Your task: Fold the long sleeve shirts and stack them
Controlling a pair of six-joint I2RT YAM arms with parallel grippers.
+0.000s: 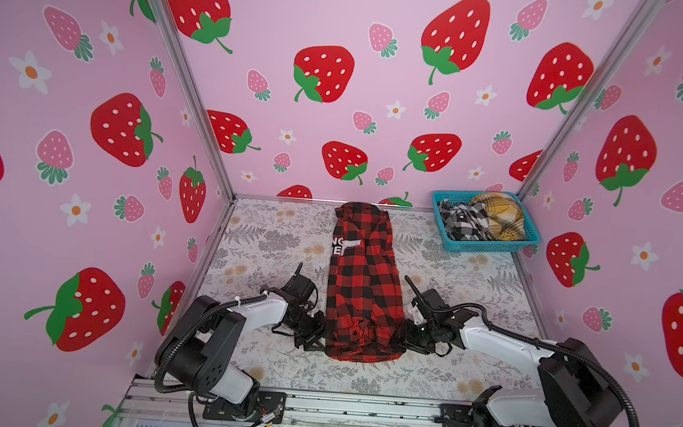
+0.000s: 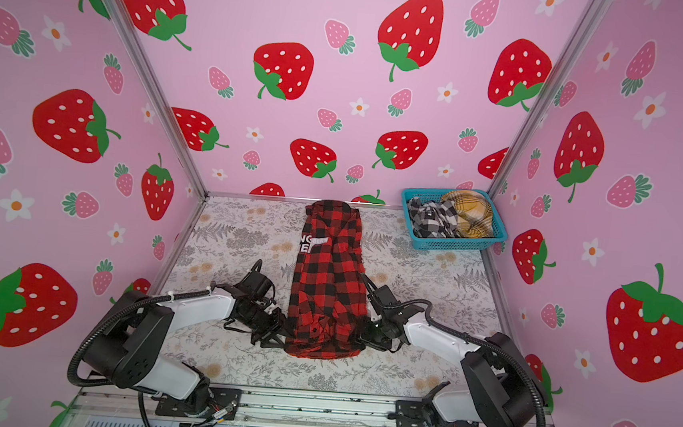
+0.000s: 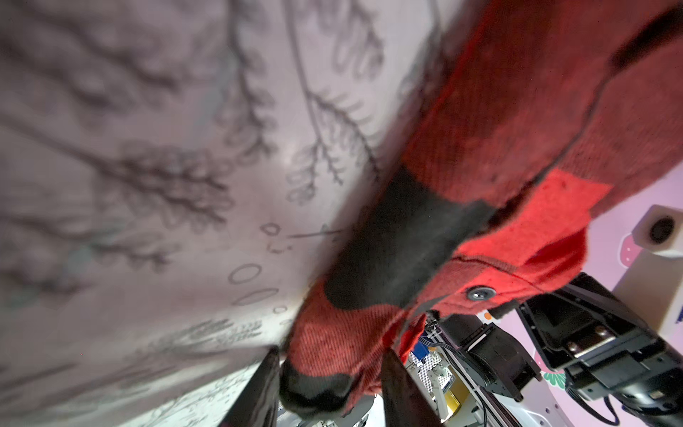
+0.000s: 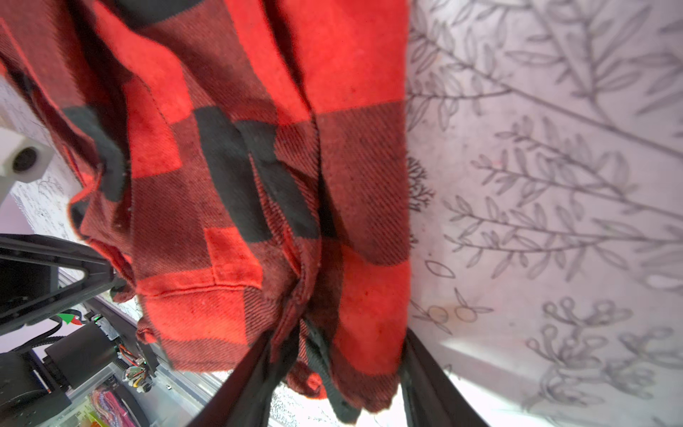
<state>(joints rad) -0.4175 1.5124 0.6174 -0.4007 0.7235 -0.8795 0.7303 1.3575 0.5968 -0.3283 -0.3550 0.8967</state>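
Locate the red-and-black shirt [image 1: 363, 283] [image 2: 328, 280] at the middle of the surface [image 1: 270, 250], laid flat as a narrow lengthwise strip, collar end toward the far edge and hem end toward the near edge. Note the white block letters [image 1: 343, 246] on a black patch at its left side, in the far half. Find the left tool [image 1: 316, 340] [image 2: 280, 335] at the near left corner of the hem and the right tool [image 1: 404, 338] [image 2: 357, 334] at the near right corner, facing each other in both top views with the full width of the strip between them. Read the left tool [image 3: 331, 353] as closing on cloth, not yet clamped: in the left wrist view, a bunched hem corner of the shirt [image 3: 480, 148] lying between the two dark fingers [image 3: 258, 392], with a dark button [image 3: 480, 292] near that corner. Read the right tool [image 4: 342, 338] likewise: in the right wrist view, gathered folds of the shirt [image 4: 240, 148] lying between its part-open fingers [image 4: 251, 384], not yet gripped. Find the turquoise basket [image 1: 483, 247] [image 2: 454, 245] at the far right corner of the surface, well apart from both tools, holding the crumpled black-and-white shirt [image 1: 462, 222] [image 2: 431, 219] on its left side and the mustard-yellow shirt [image 1: 498, 216] [image 2: 471, 212] on its right, touching each other.
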